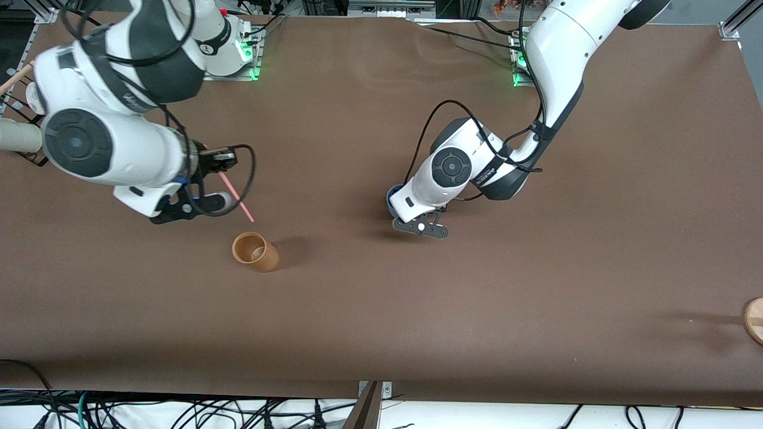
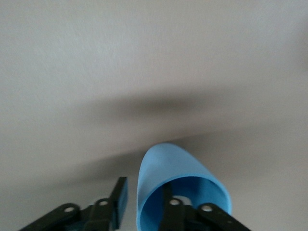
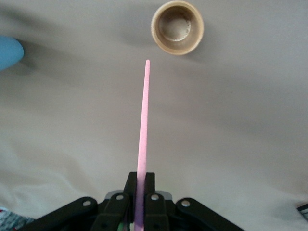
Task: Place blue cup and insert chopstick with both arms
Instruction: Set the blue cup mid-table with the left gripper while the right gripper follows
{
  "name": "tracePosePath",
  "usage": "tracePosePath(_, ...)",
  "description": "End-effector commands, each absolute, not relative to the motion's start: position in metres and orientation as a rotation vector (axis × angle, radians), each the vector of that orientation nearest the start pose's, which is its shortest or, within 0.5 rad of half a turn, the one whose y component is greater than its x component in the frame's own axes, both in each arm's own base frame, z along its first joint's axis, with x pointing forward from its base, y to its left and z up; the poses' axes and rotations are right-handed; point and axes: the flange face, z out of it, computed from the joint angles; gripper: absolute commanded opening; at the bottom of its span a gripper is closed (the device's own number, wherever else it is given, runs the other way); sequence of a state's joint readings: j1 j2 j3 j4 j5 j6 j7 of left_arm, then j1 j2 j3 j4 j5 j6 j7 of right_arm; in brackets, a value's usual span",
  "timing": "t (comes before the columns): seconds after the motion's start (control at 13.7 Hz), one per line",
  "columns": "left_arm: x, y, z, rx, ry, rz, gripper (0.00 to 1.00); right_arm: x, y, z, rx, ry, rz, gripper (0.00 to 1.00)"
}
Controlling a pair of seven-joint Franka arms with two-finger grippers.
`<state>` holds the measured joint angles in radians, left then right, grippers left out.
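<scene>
Front view: right gripper (image 1: 222, 168) hung above the brown table (image 1: 381, 310), fingers clamped on the thin pink chopstick (image 1: 237, 197), tip pointing down toward the brown wooden-looking cup (image 1: 255, 251) standing below it. Left gripper (image 1: 394, 205) near table centre opened around the light-blue plastic cup's wall, one finger inside the rim, one outside.

Right gripper (image 3: 139, 192) pinches the chopstick (image 3: 143, 125) (tip near the brown cup (image 3: 177, 27)).

A brown table cover (image 1: 369, 310) spans the scene, with tangled cables (image 1: 179, 411) along its near edge.
</scene>
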<state>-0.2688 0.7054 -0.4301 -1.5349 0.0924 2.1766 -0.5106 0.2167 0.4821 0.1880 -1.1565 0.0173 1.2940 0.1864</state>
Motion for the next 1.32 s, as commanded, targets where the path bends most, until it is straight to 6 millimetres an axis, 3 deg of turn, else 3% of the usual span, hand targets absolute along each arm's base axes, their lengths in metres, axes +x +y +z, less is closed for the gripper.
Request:
tracePosePath(0.0, 0.581, -0.403, 0.322, -3.285, 0.217, 0.147, 1.00, 0.615, 0.276, 0.487, -3.085, -0.233, 0.512, 0.00)
tracePosePath(0.15, 0.586, -0.375, 0.370, -3.253, 0.185, 0.133, 1.00, 0.607, 0.319, 0.470, -3.107, -0.142, 0.495, 0.00)
tracePosePath(0.22, 0.591, -0.355, 0.393, -3.241, 0.146, 0.119, 1.00, 0.603, 0.339, 0.472, -3.110, -0.112, 0.461, 0.00)
tracePosePath(0.37, 0.604, -0.307, 0.430, -3.226, 0.049, 0.095, 1.00, 0.589, 0.380, 0.468, -3.109, -0.058, 0.452, 0.00)
tracePosePath(0.51, 0.617, -0.260, 0.466, -3.225, -0.059, 0.017, 1.00, 0.581, 0.408, 0.467, -3.040, 0.043, 0.464, 0.00)
tracePosePath(0.73, 0.614, -0.195, 0.514, -3.158, -0.197, 0.016, 1.00, 0.561, 0.457, 0.459, -2.976, 0.168, 0.475, 0.00)
tracePosePath(0.88, 0.616, -0.171, 0.525, -3.148, -0.230, 0.050, 1.00, 0.549, 0.484, 0.453, -2.959, 0.183, 0.460, 0.00)
tracePosePath(1.02, 0.614, -0.154, 0.531, -3.135, -0.101, 0.139, 1.00, 0.533, 0.514, 0.447, -2.927, 0.238, 0.451, 0.00)
tracePosePath(1.1, 0.619, -0.139, 0.543, -3.147, -0.069, 0.108, 1.00, 0.526, 0.526, 0.448, -2.914, 0.251, 0.434, 0.00)
tracePosePath(1.24, 0.625, -0.110, 0.547, -3.158, 0.007, 0.101, 1.00, 0.519, 0.536, 0.450, -2.891, 0.257, 0.427, 0.00)
